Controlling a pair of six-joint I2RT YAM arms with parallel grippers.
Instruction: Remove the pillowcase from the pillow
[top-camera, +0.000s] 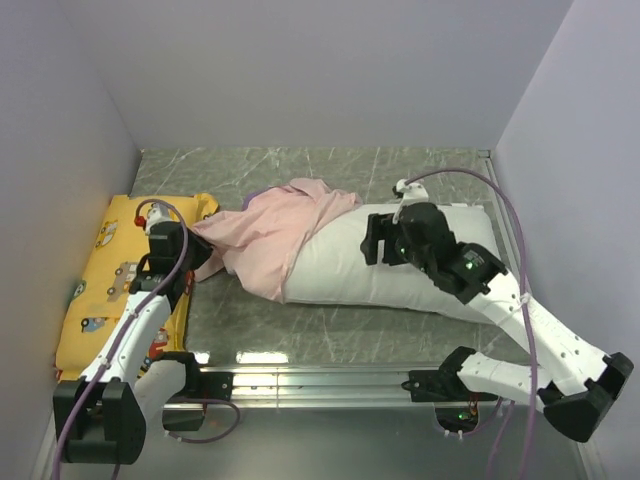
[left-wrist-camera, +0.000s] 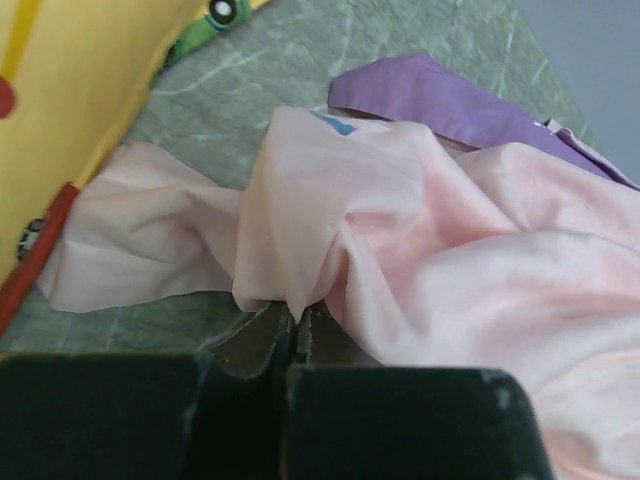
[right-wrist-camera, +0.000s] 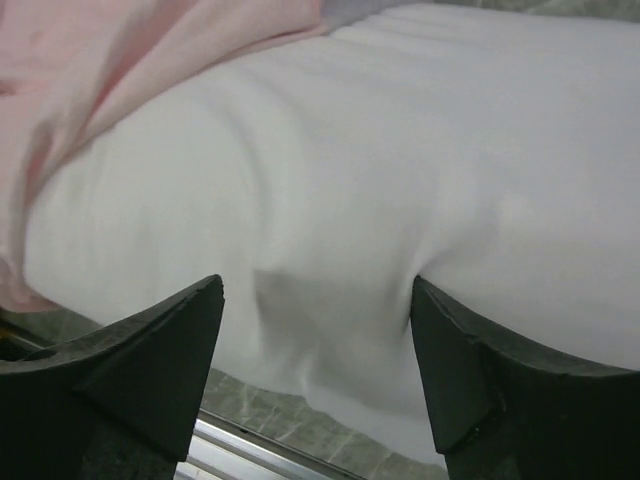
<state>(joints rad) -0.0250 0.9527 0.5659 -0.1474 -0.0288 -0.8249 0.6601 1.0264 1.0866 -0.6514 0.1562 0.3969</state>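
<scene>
The white pillow (top-camera: 400, 265) lies across the table's middle and right. The pillowcase (top-camera: 275, 235), pale pink side out with a purple edge, is bunched over the pillow's left end. My left gripper (top-camera: 200, 250) is shut on a fold of the pillowcase (left-wrist-camera: 330, 240), with fabric pinched between its fingertips (left-wrist-camera: 262, 335). My right gripper (top-camera: 378, 240) is open and is held above the pillow (right-wrist-camera: 400, 170); pink fabric (right-wrist-camera: 120, 60) shows at the upper left.
A yellow vehicle-print pillow (top-camera: 110, 270) lies at the left, under my left arm, and shows in the left wrist view (left-wrist-camera: 70, 110). The table is grey marble (top-camera: 300, 165). Walls close in on both sides. A metal rail (top-camera: 310, 380) runs along the near edge.
</scene>
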